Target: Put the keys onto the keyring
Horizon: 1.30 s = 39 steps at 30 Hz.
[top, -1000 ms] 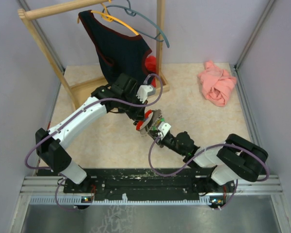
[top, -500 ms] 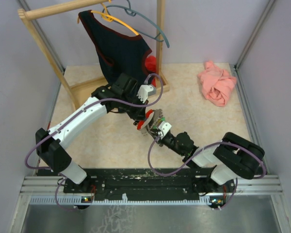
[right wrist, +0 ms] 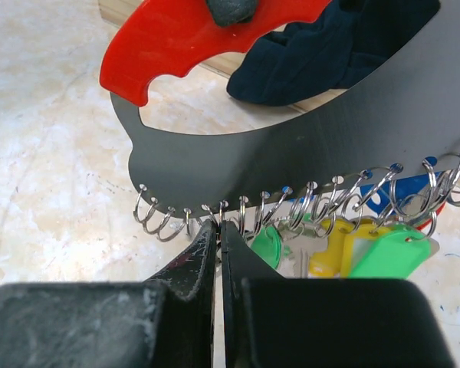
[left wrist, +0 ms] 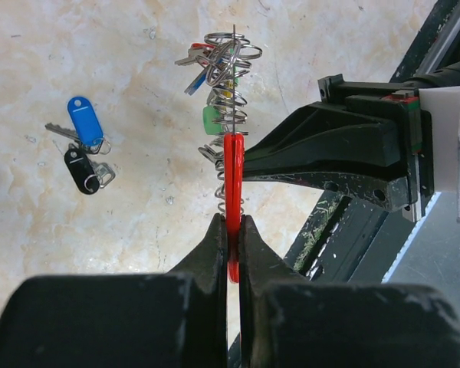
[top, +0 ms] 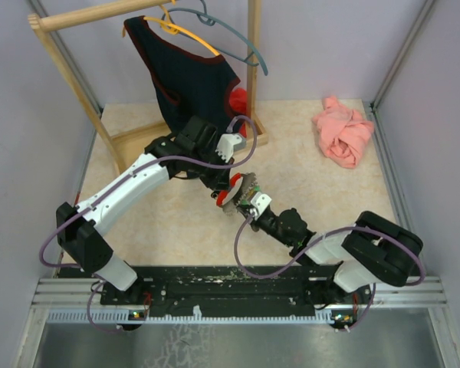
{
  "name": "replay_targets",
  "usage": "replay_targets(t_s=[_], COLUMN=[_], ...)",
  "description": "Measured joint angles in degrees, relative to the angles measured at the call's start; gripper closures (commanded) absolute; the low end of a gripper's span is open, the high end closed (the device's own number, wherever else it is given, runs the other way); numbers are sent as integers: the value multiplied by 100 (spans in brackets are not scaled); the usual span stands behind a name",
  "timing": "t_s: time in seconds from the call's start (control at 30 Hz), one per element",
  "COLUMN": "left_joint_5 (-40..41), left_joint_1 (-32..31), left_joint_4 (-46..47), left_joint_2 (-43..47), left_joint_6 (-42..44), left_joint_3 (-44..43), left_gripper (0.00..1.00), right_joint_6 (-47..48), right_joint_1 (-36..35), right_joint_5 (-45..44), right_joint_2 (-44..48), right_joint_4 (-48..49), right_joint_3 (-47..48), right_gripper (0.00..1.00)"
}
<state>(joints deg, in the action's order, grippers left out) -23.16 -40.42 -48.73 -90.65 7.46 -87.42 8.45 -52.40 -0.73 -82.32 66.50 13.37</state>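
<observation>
L gripper [left wrist: 228, 224] clamps handle [left wrist: 233, 165]; R gripper [right wrist: 218, 227] pinched shut at ring [right wrist: 222, 207]. Hold plate [right wrist: 291, 138] still, pry gently.

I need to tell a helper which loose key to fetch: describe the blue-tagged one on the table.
In the left wrist view, start at the red-handled ring holder gripped mid-frame. On the marbled tabletop to its left lie two loose tagged keys. The blue-tagged key is the upper one; the black-tagged key lies just below.
</observation>
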Motion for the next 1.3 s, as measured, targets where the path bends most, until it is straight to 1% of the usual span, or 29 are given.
replay_targets(t_s=[0.13,0.3,0.4,0.47,0.7,0.8,0.93,1.0,1.1,1.3], left_joint_5=[81,149,52,-92,-398,-452,-459,-444,-378,-94], left_joint_1=[2,94,227,313,601,752,866,872,894,946], left_joint_4=[133,439,726,966,2122,2710,3506,3807,4120,4542], left_joint_2=[66,267,431,555,1082,1340,1589,1598,1596,1657], left_joint_6=[-157,-402,-608,-776,-1438,-1808,-2293,-2479,-2717,-2979], left_joint_3=[164,608,973,1261,2568,3272,4170,4465,4747,5093], left_gripper=[97,94,91,86,81,78,71,68,67,56], right_joint_6=[96,136,138,133,96,96,87,63,33,33], right_joint_1=[0,2,0,0,0,0,0,0,0,2], right_joint_5=[87,267,354,391,525,623,789,866,979,1134], right_joint_2=[236,625,896,1051,1475,1604,1657,1670,1742,1950], right_joint_4=[-323,-839,-1080,-1193,-1840,-2096,-2330,-2415,-2476,-2658], right_joint_3=[-33,-66,-170,-234,-258,-258,-258,-256,-249,-55], right_gripper=[100,100,100,100,100,100,100,100,100,100])
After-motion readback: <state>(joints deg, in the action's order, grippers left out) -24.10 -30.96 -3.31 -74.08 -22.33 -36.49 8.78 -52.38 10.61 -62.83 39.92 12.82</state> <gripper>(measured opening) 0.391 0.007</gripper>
